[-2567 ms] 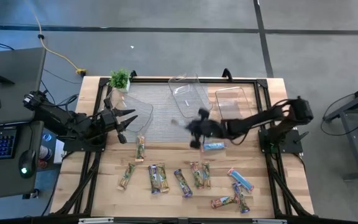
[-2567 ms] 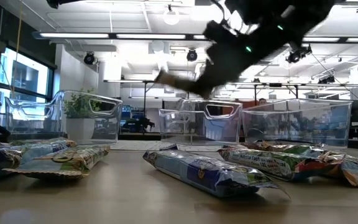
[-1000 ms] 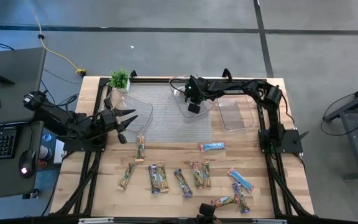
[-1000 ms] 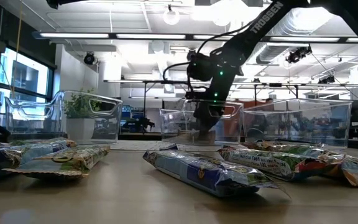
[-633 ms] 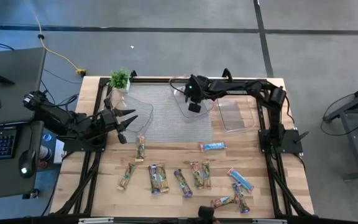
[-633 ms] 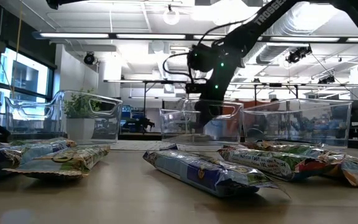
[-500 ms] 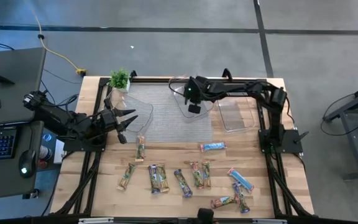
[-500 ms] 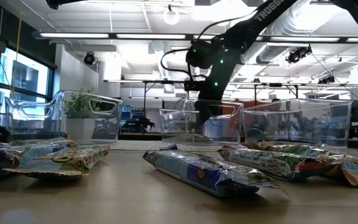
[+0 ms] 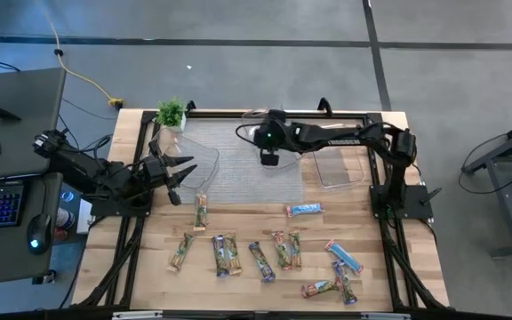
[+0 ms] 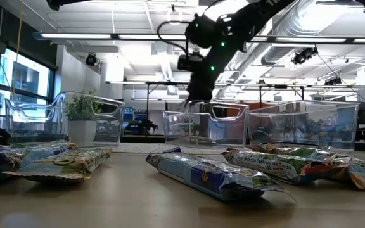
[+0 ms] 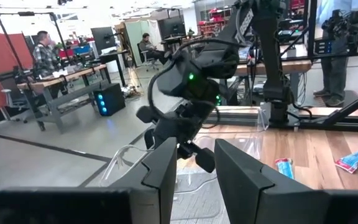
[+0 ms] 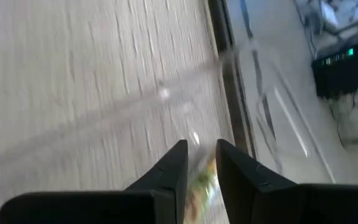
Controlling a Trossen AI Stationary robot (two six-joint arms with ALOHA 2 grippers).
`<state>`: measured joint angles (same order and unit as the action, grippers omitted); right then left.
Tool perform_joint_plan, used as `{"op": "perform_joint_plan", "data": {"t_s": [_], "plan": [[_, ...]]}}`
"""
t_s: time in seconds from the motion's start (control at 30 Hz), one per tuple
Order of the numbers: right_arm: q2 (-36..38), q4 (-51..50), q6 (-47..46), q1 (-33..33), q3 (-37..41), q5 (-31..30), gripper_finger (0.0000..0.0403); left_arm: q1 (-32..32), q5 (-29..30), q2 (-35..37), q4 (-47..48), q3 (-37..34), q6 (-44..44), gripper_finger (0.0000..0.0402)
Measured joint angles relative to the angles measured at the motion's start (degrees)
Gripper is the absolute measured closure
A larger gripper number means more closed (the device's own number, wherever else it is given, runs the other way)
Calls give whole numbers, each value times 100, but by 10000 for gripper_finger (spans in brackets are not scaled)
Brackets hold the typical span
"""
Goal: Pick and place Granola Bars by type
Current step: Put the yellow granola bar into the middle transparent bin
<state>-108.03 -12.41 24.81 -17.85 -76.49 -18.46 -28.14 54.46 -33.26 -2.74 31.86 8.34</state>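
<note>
Several granola bars lie flat on the wood near the table's front: a green/tan one point(image 9: 201, 212), a purple one point(image 9: 225, 255), a light blue one point(image 9: 305, 209), others around point(image 9: 283, 250). My right gripper point(image 9: 269, 158) hangs above the rim of the middle clear tub point(image 9: 278, 133), at its left side, fingers a little apart point(image 12: 202, 146). A blurred green/tan bar point(image 12: 201, 182) shows through the gap, below the fingers. My left gripper point(image 9: 178, 175) waits open by the left tub point(image 9: 194, 156).
A right clear tub point(image 9: 334, 156) stands beside the middle one on the bare wood. A small potted plant point(image 9: 172, 113) sits at the far left corner. Black frame rails edge the table. People and desks show in the room beyond.
My right gripper was low inside the middle tub a second ago. It has risen above the tub's rim and shifted a little toward the table's left. The bars on the wood have stayed where they were.
</note>
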Motion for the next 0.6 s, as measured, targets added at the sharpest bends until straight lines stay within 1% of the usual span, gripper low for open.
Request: {"op": "perform_joint_plan", "data": {"t_s": [0.1,0.2,0.27,0.4,0.47,0.53,0.6], "plan": [[0,322,112,74,0,142,336,0,-5,-1,30,0,2,298],[0,557,310,99,0,547,336,0,-150,0,110,0,2,298],[0,684,228,99,2,1002,336,0,-247,-2,150,0,2,298],[0,971,-49,130,2,2618,336,0,-443,0,169,0,1,298],[-2,1213,-224,206,2,3294,333,0,-484,-2,175,-1,2,298],[0,1398,-291,301,2,3670,327,0,-485,0,177,0,-2,298],[0,1410,-188,431,1,3719,318,0,-485,0,193,-1,-2,298]]}}
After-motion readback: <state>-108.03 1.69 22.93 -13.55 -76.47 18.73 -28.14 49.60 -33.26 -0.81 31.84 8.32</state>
